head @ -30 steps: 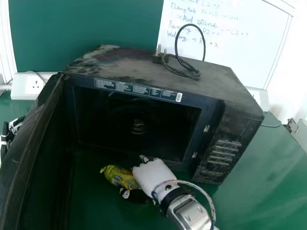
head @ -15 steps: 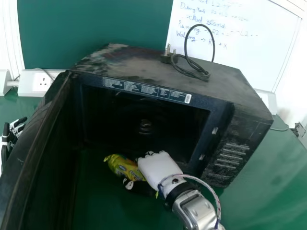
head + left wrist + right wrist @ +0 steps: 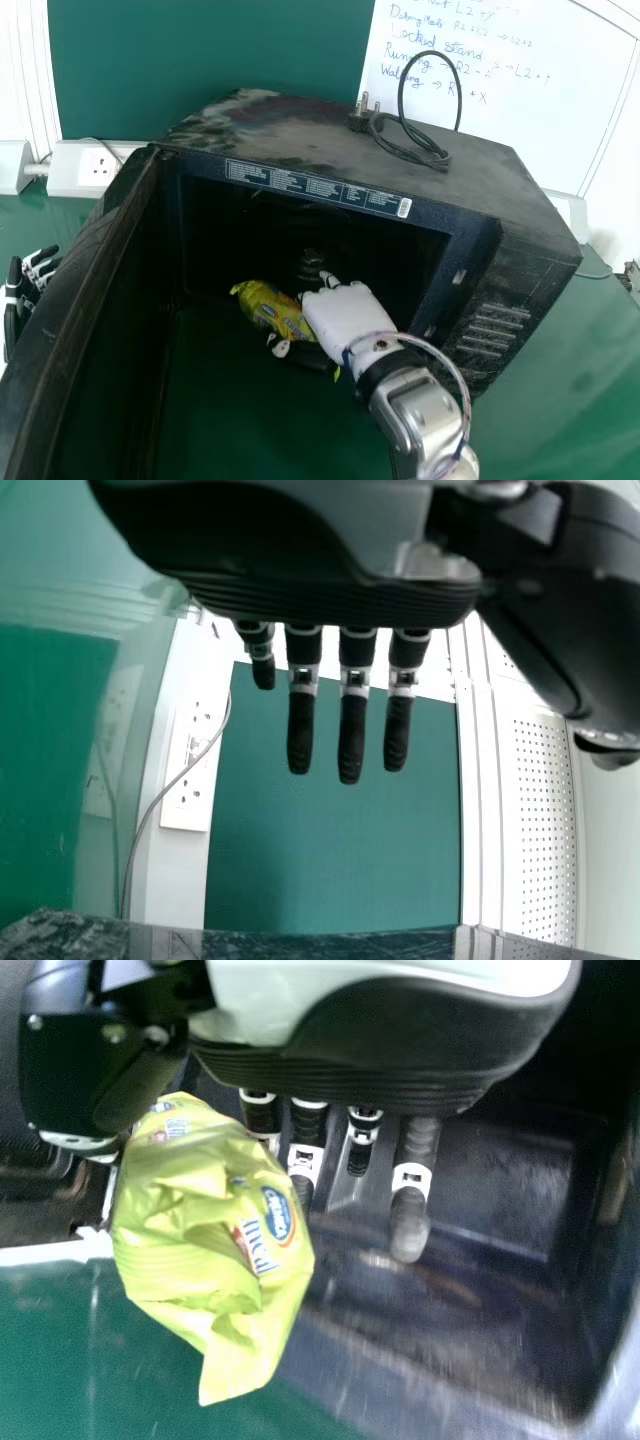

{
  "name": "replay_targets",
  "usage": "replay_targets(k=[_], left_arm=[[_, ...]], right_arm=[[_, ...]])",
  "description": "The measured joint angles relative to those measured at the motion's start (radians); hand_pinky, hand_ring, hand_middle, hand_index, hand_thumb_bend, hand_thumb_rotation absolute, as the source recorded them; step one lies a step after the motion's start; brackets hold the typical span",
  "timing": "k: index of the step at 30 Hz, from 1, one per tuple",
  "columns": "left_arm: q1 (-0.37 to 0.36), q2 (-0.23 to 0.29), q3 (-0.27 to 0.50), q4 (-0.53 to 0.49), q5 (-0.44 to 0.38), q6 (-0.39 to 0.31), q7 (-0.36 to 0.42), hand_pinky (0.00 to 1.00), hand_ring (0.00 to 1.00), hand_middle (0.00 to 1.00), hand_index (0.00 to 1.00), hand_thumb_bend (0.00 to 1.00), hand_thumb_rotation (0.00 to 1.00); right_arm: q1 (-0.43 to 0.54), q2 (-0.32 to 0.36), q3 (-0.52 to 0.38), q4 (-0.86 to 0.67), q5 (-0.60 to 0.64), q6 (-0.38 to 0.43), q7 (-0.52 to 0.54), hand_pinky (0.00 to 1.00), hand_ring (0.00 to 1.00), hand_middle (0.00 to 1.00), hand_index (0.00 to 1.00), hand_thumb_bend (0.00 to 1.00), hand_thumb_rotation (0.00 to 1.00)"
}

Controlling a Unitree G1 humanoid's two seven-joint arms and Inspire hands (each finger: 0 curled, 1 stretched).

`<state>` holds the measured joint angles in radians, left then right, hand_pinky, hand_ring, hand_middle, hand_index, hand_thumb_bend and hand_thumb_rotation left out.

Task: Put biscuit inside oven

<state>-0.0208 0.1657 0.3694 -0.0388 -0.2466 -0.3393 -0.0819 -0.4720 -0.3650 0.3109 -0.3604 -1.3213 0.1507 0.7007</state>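
The black oven (image 3: 370, 145) is seen with its door (image 3: 85, 300) swung wide. At its mouth, between the thumb and partly bent fingers of the right hand (image 3: 345, 318), the yellow biscuit packet (image 3: 270, 308) is pinched; beyond the door, the empty left hand (image 3: 35, 275) is held open.

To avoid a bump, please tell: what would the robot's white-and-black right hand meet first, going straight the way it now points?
Probably the small round dark hub inside the black boxy oven; depth is unclear, so the right hand may pass above it.
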Motion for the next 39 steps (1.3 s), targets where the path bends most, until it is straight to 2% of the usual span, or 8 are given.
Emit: replay_targets(k=[3,6,14,28,34,39], left_arm=[[0.0,0.0,0.0,0.0,0.001,0.0,0.001,0.62,0.68,0.69,0.72,0.5,0.5],[0.0,0.0,0.0,0.0,0.001,0.0,0.001,0.63,0.68,0.69,0.73,0.51,0.51],[0.0,0.0,0.0,0.0,0.001,0.0,0.001,0.63,0.68,0.7,0.72,0.51,0.51],[0.0,0.0,0.001,0.001,0.001,-0.004,-0.001,0.62,0.68,0.69,0.72,0.51,0.52],[0.001,0.0,0.001,0.001,0.001,-0.005,-0.001,0.63,0.68,0.69,0.73,0.51,0.51],[0.002,0.0,0.001,0.001,0.001,-0.004,0.0,0.63,0.68,0.69,0.73,0.51,0.52]], right_arm=[[-0.022,0.01,-0.001,0.032,0.0,0.016,-0.01,0.15,0.22,0.47,0.49,0.53,0.0],[-0.037,0.009,-0.002,0.062,0.0,0.019,-0.03,0.14,0.21,0.47,0.49,0.53,0.0],[-0.098,0.006,-0.001,0.177,0.016,0.025,-0.11,0.19,0.27,0.47,0.49,0.53,0.0],[-0.201,0.014,0.017,0.471,0.098,0.032,-0.367,0.2,0.29,0.47,0.49,0.53,0.0],[-0.267,0.02,0.049,0.605,0.141,0.014,-0.489,0.15,0.22,0.47,0.49,0.53,0.0],[-0.326,0.025,0.083,0.717,0.168,0.008,-0.549,0.18,0.27,0.47,0.49,0.53,0.0]])
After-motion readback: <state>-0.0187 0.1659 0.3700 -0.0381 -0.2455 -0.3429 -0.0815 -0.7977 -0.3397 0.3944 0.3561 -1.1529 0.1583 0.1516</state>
